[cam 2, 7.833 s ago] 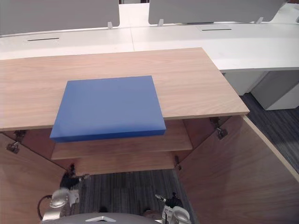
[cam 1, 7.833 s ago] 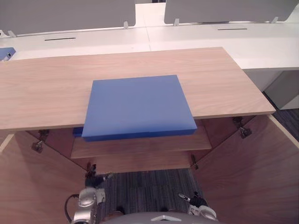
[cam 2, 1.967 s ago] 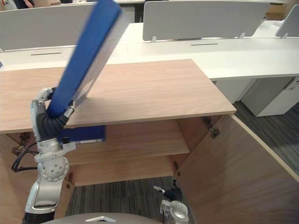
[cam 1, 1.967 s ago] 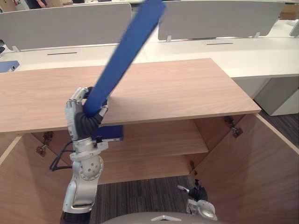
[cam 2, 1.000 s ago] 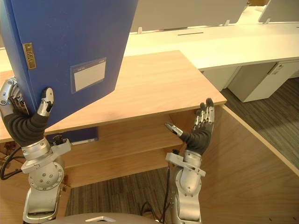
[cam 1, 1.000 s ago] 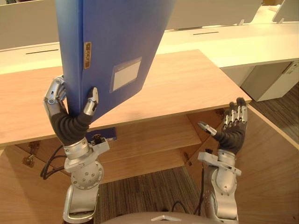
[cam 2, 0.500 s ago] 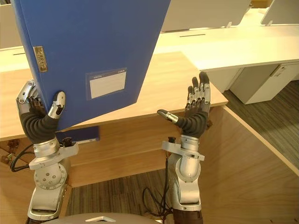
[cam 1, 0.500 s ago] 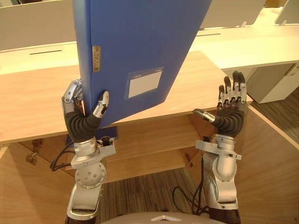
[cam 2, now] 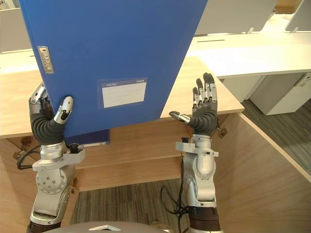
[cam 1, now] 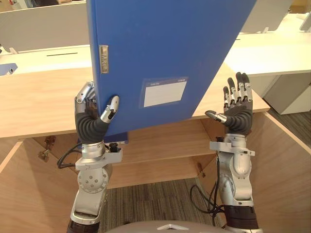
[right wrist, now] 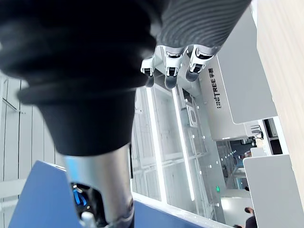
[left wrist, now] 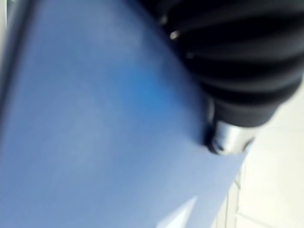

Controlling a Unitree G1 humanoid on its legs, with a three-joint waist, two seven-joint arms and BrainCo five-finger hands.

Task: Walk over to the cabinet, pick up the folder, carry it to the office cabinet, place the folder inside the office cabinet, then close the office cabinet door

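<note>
Fingers (cam 1: pixel 82 95) of my left hand (cam 1: pixel 91 127) pinch the folder (cam 1: pixel 160 48) at its lower left corner, long axis upright above the worktop (cam 1: pixel 34 104). My right hand (cam 1: pixel 237 114), spread and empty, stands just right of its lower edge; a second ago it was lower and farther off.

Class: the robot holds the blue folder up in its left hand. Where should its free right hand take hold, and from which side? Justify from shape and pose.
Probably the lower corner opposite the spine, from the robot's right. The blue folder stands tall and tilted, gripped by the left hand at its spine-side lower corner alone; the open right hand is beside that free edge.
</note>
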